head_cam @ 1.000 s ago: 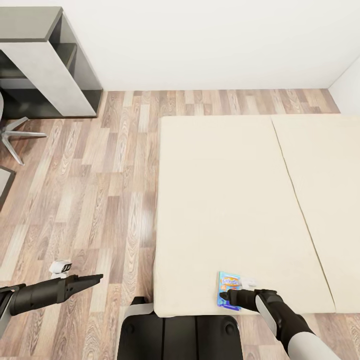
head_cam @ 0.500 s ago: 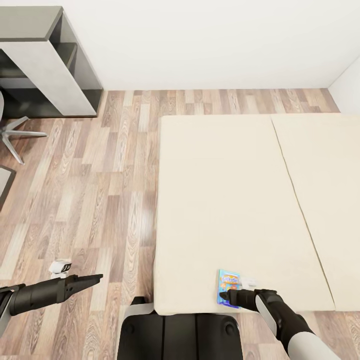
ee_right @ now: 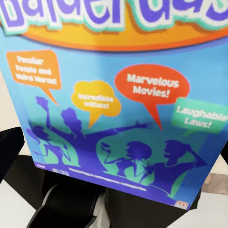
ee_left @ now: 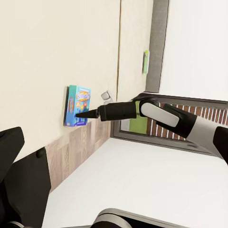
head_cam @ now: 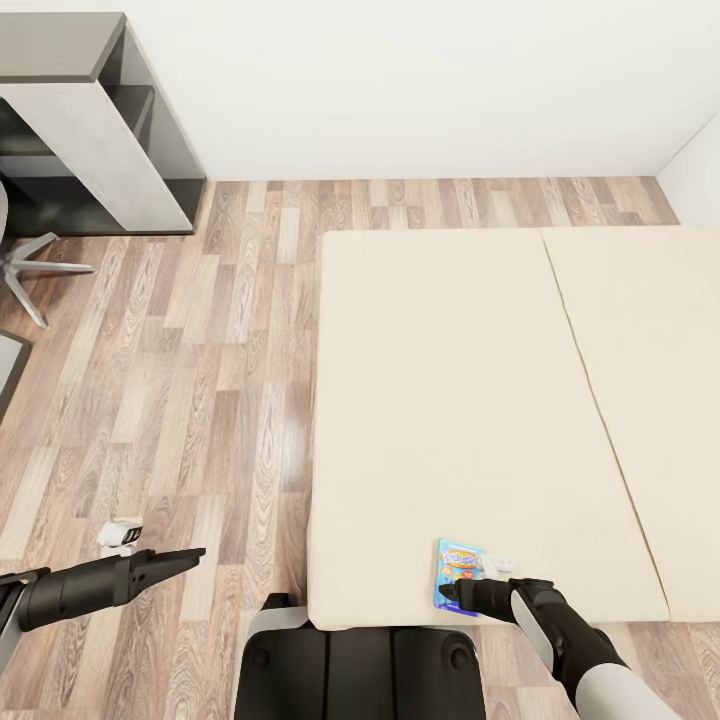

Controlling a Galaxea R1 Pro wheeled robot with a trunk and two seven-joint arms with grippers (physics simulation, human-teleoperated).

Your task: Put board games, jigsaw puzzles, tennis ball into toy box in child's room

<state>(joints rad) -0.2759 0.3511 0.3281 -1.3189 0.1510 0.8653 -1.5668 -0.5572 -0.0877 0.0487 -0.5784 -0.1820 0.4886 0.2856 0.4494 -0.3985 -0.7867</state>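
I am reaching my right claw (head_cam: 452,594) out over the near edge of the bed (head_cam: 440,400), and its black tip is lying right at the blue board game (head_cam: 458,576). The box is sitting flat on the beige mattress, just ahead of and under my fingertips, close to the mattress's near edge. Through my right wrist camera the blue board game (ee_right: 114,99) is looming very close in front of the claw, with orange, yellow, red and green speech bubbles and purple figures on its lid. My right fingers are spread wide apart, though in my head view the tip is only showing as one dark wedge against the lid.

In my left wrist view, the right claw (ee_left: 80,114) is pointing at the board game's (ee_left: 78,105) edge, and a second, green board game (ee_left: 146,61) is showing far beyond it along the bed's dark frame. The small white object (head_cam: 497,565) showing just beside the blue box is the camera on my right wrist.

My left claw (head_cam: 190,554) is hanging over the wood-plank floor (head_cam: 200,380), well apart from the bed, its fingers spread wide open. The small white thing (head_cam: 121,535) near it is the camera on my left wrist.
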